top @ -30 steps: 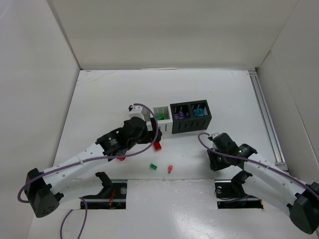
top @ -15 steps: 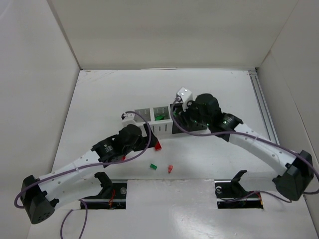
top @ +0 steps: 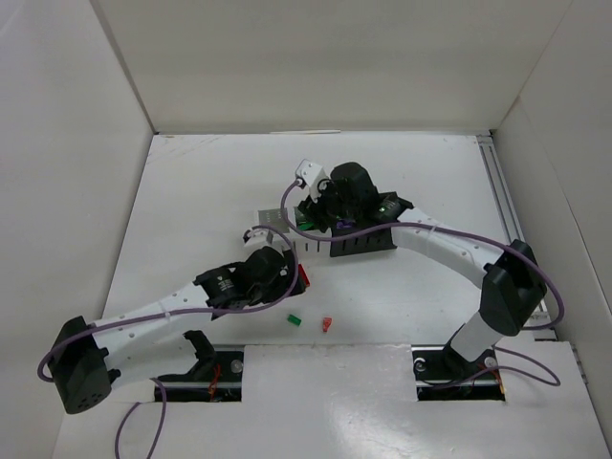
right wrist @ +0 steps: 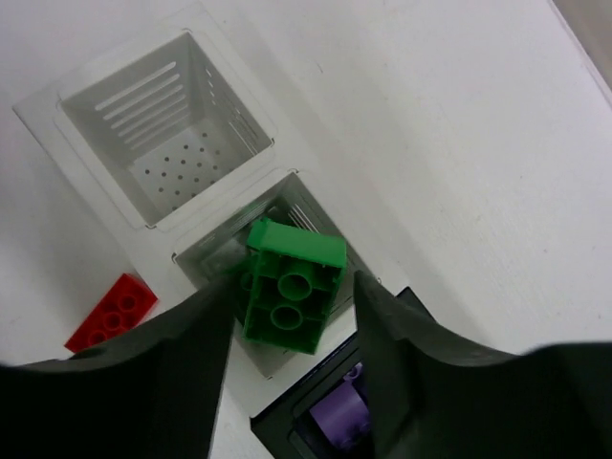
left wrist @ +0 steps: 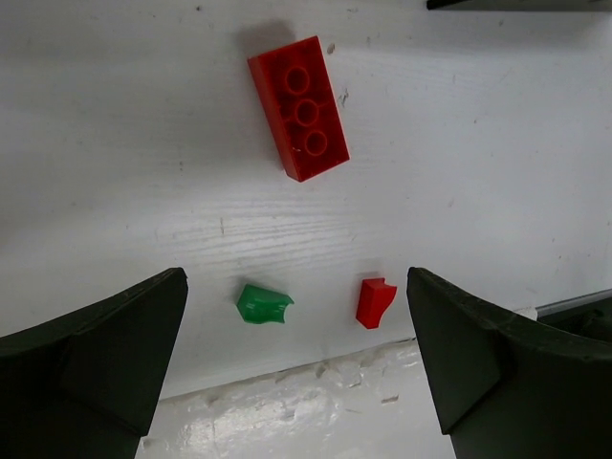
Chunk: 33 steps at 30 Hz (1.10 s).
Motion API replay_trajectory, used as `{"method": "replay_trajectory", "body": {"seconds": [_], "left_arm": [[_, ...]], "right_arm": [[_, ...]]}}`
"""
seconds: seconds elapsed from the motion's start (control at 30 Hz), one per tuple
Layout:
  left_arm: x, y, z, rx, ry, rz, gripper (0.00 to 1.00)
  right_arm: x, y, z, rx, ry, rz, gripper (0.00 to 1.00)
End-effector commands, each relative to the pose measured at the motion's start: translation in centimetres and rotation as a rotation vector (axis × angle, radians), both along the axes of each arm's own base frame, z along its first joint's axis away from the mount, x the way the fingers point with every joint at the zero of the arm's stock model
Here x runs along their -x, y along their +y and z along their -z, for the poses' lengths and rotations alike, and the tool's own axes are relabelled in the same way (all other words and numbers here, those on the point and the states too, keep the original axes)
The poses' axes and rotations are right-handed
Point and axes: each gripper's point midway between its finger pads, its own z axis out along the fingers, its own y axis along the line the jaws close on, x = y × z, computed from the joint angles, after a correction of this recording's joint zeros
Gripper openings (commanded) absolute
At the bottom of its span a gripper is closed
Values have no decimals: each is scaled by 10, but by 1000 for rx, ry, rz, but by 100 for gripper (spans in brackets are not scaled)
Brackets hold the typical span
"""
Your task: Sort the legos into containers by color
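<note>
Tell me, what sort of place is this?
Probably a robot test cell: a white table boxed in by plain white walls, two robot arms bolted at its near edge, plus small bins, a red brick and a green brick.

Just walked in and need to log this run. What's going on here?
The right gripper has just let go of a green brick over a white bin, apparently about to drop it in. The left gripper hangs open above a red brick, a small green piece and a small red piece on the table.

The overhead camera looks down from afar; both close wrist cameras share the red brick (left wrist: 298, 108).
</note>
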Motion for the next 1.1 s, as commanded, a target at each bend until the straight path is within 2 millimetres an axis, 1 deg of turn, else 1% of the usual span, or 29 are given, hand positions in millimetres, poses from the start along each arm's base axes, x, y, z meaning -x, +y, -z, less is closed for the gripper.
{"method": "replay_trajectory", "body": {"seconds": [0.0,0.07,0.1,0.13,0.2,0.23,0.27,0.33,0.37,0.43,0.47,0.5,0.53,0.57,0.6,0.63,0.67,0.7,0.73,0.77,0.8,0.83,0.87,0.9,0.93,0.97,1.0,1.03,1.07], "left_arm": [[5,0,2,-1,22,-11,97],[5,0,5,-6,34,-20,97],[8,0,9,-18,52,-14,96],[11,-2,12,-24,63,-9,96],[17,-3,20,-42,83,4,93],[22,-3,25,-62,105,18,90],[29,-4,28,-67,125,18,90],[37,-7,31,-72,142,30,87],[43,-6,38,-99,166,31,86],[50,-10,42,-93,196,23,86],[56,-11,47,-112,215,40,84],[57,-9,51,-124,231,24,82],[59,-10,54,-126,244,11,82],[60,-10,56,-131,254,-2,80],[61,-9,61,-145,268,-16,80],[64,-7,66,-154,289,-27,78],[64,-6,68,-157,297,-38,73],[64,-8,71,-154,307,-60,70],[63,-8,71,-154,307,-61,69],[63,-9,74,-152,313,-74,68],[63,-10,74,-152,313,-74,63],[61,-13,78,-152,313,-74,61],[60,-16,76,-150,313,-74,59],[58,-19,75,-149,312,-74,56],[59,-13,82,-186,322,-91,55],[57,-13,83,-196,323,-107,54],[59,-9,88,-233,339,-111,51],[58,-12,85,-225,335,-110,51],[58,-7,89,-260,346,-132,49]], "right_arm": [[-2,10,-48,-77,-102,-30,63],[1,13,-49,-80,-101,-56,70],[2,12,-55,-84,-118,-60,80],[5,12,-61,-96,-124,-71,83],[7,9,-60,-87,-126,-75,87],[9,7,-67,-98,-137,-75,87],[12,5,-66,-96,-135,-75,87],[19,-3,-68,-100,-139,-75,89],[19,-8,-67,-89,-151,-62,89],[24,-20,-65,-80,-159,-39,89],[26,-24,-65,-76,-162,-28,89],[26,-29,-64,-74,-162,-4,89],[30,-33,-56,-64,-151,-5,89],[34,-38,-58,-66,-153,-5,90],[31,-45,-57,-66,-151,24,90],[30,-53,-53,-53,-146,45,90],[34,-57,-51,-51,-145,46,90],[32,-64,-49,-44,-139,60,90],[32,-68,-48,-49,-133,74,90],[30,-76,-42,-40,-125,89,90],[33,-78,-39,-34,-119,89,90],[31,-84,-45,-44,-130,104,90],[30,-88,-38,-36,-117,109,90],[32,-90,-38,-38,-119,110,90],[31,-96,-41,-39,-121,123,90],[32,-97,-35,-31,-112,123,90],[32,-102,-35,-35,-110,128,90],[30,-107,-38,-41,-118,141,90],[31,-108,-34,-34,-110,141,90]]}}
